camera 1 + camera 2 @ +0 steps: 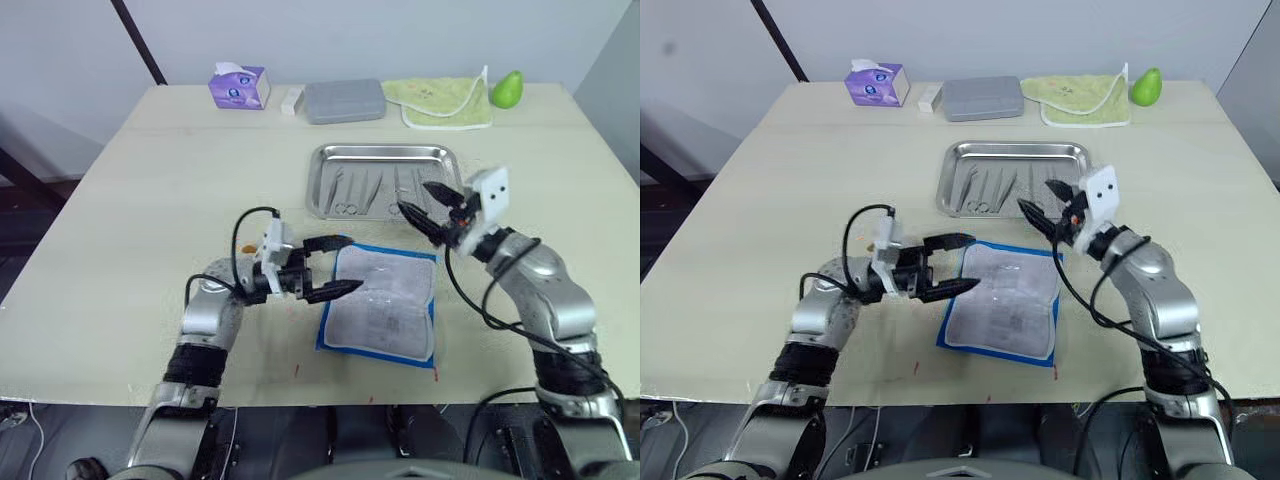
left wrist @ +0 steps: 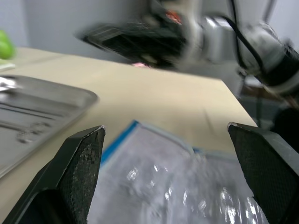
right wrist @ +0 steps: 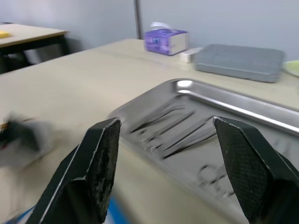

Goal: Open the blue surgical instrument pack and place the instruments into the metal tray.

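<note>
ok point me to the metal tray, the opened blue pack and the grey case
metal tray point(image 1: 322, 178), left eye view, on its left rim
blue surgical instrument pack point(image 1: 385, 305), left eye view, on the middle of its pale lining
grey case point(image 1: 983, 97), right eye view, on the middle of its lid

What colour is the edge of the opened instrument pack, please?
Bright blue, around a pale grey-white lining on the pack; clearest in the left eye view.

I count one metal tray holding several instruments, too thin to count; one opened blue pack, one grey case, one tissue box, one green cloth, one green pear.
</note>
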Action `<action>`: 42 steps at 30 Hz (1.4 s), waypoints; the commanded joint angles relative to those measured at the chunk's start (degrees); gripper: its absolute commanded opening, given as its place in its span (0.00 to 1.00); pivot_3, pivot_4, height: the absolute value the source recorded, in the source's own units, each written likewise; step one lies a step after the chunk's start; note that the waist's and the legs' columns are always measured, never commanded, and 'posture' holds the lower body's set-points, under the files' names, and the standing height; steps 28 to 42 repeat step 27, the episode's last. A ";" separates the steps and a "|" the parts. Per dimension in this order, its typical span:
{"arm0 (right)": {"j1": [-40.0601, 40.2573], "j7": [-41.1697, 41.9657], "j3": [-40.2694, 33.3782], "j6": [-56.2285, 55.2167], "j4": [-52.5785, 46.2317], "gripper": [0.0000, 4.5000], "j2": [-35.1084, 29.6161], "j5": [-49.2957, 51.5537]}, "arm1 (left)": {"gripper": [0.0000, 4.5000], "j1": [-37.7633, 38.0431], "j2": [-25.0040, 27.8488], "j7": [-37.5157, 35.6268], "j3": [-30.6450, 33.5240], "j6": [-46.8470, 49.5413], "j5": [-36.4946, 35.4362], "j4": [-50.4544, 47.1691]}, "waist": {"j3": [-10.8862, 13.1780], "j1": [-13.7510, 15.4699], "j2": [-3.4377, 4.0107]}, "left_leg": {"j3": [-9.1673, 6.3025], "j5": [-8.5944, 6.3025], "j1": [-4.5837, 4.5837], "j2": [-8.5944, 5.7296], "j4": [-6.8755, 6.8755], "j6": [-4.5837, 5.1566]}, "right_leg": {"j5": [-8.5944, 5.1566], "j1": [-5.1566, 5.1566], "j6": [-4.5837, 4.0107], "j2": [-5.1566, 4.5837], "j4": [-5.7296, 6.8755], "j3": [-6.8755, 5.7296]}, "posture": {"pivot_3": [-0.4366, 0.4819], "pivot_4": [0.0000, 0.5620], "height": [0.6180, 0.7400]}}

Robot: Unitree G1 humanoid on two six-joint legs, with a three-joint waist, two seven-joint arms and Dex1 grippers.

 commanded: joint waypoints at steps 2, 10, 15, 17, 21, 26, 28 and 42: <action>2.07 7.06 -2.86 -0.80 -5.11 0.74 -5.20 5.43 | 1.00 4.20 1.79 8.73 5.52 9.53 -6.96 -11.04 | 0.09 0.02 -0.11 | -0.01 0.00 0.02 0.00 0.01 -0.01 | 0.01 0.01 0.01 0.01 0.01 0.00 | 0.48 0.27 0.97; 19.70 22.42 -12.47 -8.76 -6.55 0.99 -17.13 9.11 | 1.00 21.56 8.78 15.01 16.49 17.66 -13.90 -23.65 | 0.25 0.36 -0.29 | -0.02 0.02 -0.02 -0.02 0.00 -0.07 | 0.00 0.04 0.02 -0.14 -0.08 -0.07 | 0.48 0.27 0.97; 30.78 28.31 -21.63 -13.23 -5.01 0.99 -19.92 11.34 | 1.00 33.24 11.48 14.09 22.93 16.94 -14.92 -26.15 | 0.49 0.38 -0.55 | 0.06 0.14 0.26 -0.10 -0.02 -0.30 | 0.00 0.34 0.05 -0.40 -0.12 -0.13 | 0.48 0.27 0.97; 34.74 29.67 -25.29 -14.05 -4.22 0.99 -20.39 12.25 | 1.00 38.07 11.86 14.14 25.22 15.65 -13.54 -25.87 | 0.84 0.38 -0.68 | 0.18 0.14 0.59 -0.10 -0.05 -0.30 | -0.01 0.57 0.04 -0.58 -0.11 -0.05 | 0.48 0.27 0.97; 39.83 32.19 -31.21 -16.29 -1.71 0.99 -21.36 12.50 | 1.00 44.89 11.44 14.56 29.04 12.96 -11.42 -24.53 | 0.90 0.30 -0.75 | 0.23 0.24 0.95 -0.09 -0.10 -0.48 | -0.13 0.82 -0.17 -0.65 -0.10 0.03 | 0.48 0.27 0.97; 41.60 32.98 -31.36 -17.75 -1.26 0.99 -21.04 12.12 | 1.00 45.74 11.61 17.11 28.97 13.05 -10.55 -25.27 | 0.92 0.45 -0.81 | 0.24 0.24 0.95 -0.10 -0.11 -0.48 | -0.12 0.82 -0.16 -0.64 -0.10 0.03 | 0.48 0.27 0.97; 41.69 33.04 -31.04 -18.09 -1.15 0.99 -20.89 11.91 | 1.00 45.60 11.77 17.52 28.86 13.05 -10.30 -25.25 | 0.92 0.45 -0.81 | 0.22 0.24 0.94 -0.10 -0.11 -0.48 | -0.12 0.82 -0.16 -0.64 -0.10 0.01 | 0.48 0.27 0.97; 41.69 33.04 -31.04 -18.09 -1.15 0.99 -20.89 11.91 | 1.00 45.60 11.77 17.52 28.86 13.05 -10.30 -25.25 | 0.92 0.45 -0.81 | 0.22 0.24 0.94 -0.10 -0.11 -0.48 | -0.12 0.82 -0.16 -0.64 -0.10 0.01 | 0.48 0.27 0.97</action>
